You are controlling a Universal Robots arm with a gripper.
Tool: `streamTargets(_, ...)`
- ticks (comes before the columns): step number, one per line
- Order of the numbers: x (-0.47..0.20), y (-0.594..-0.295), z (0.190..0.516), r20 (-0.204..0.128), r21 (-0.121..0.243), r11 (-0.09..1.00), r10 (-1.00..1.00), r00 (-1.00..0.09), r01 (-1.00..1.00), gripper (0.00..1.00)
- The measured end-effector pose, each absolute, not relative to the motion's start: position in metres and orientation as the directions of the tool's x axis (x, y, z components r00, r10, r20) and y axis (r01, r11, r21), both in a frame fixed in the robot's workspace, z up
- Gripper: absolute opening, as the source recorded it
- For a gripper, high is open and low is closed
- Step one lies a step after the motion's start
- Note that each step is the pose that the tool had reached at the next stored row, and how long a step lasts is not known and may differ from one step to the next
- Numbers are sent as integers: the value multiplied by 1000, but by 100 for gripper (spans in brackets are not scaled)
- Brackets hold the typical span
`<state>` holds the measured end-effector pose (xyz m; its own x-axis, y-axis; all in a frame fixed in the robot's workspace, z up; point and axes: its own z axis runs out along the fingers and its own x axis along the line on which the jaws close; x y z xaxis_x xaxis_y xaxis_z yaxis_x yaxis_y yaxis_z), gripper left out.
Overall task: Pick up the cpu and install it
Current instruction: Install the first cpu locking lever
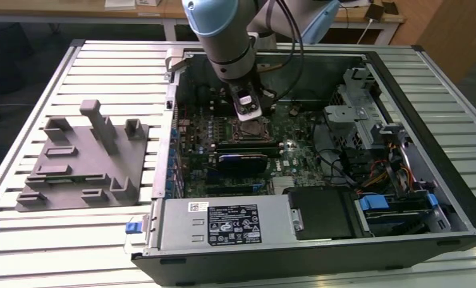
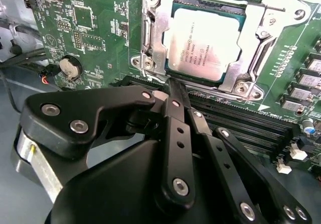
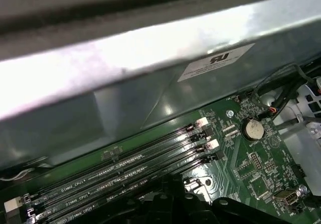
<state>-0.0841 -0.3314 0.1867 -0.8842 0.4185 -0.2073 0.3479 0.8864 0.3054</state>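
In the exterior view the robot arm (image 1: 226, 42) reaches down into an open computer case (image 1: 430, 150) that lies on its side on a slatted metal table (image 1: 102, 66). The gripper (image 1: 249, 114) hangs right over the motherboard (image 1: 302, 159), just above the square socket (image 1: 254, 130).

In the second wrist view the cpu (image 2: 206, 43) sits flat inside the metal-framed socket (image 2: 153, 38). Its pale silver top faces up, and the frame surrounds it on all sides. The black gripper (image 2: 173, 91) is near the edge of the socket, over the dark memory slots (image 2: 251, 126). Its fingers (image 2: 175, 108) come together to a narrow tip with no gap visible between them, and nothing is held in them. The tip is close to the cpu, but it cannot be told whether it touches the board.

A round coin battery (image 2: 70, 67) is on the green board beside the socket. In the first wrist view the same battery (image 3: 253, 129) lies near the ends of the long memory slots (image 3: 125, 169), and the grey metal wall of the case (image 3: 125, 93) rises behind them.

On the table, at the exterior view's left of the case, stands a grey plastic fixture (image 1: 82, 162) with several upright posts. A grey power supply (image 1: 222, 223) with a label fills the near corner of the case.
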Motion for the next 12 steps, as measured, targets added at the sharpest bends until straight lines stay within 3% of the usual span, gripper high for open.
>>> streamTargets(12, -76, -331, 187, -206, 306, 886, 419, -884, 348, 11)
